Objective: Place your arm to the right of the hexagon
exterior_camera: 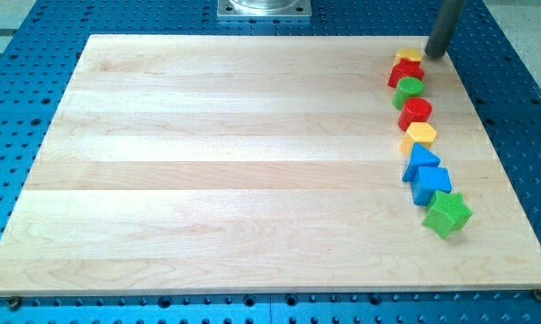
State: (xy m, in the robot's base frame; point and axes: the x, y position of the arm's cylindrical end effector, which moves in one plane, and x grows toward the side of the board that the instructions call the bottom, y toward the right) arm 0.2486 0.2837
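A column of blocks runs down the right side of the wooden board. From the top: a small yellow block, a red star, a green cylinder, a red cylinder, a yellow hexagon, a blue triangle, a blue cube and a green star. My tip rests near the board's top right corner, just right of the small yellow block. It is well above the yellow hexagon and slightly to its right, touching no block.
The board lies on a blue perforated table. A metal arm base stands at the view's top centre. The board's right edge runs close to the column of blocks.
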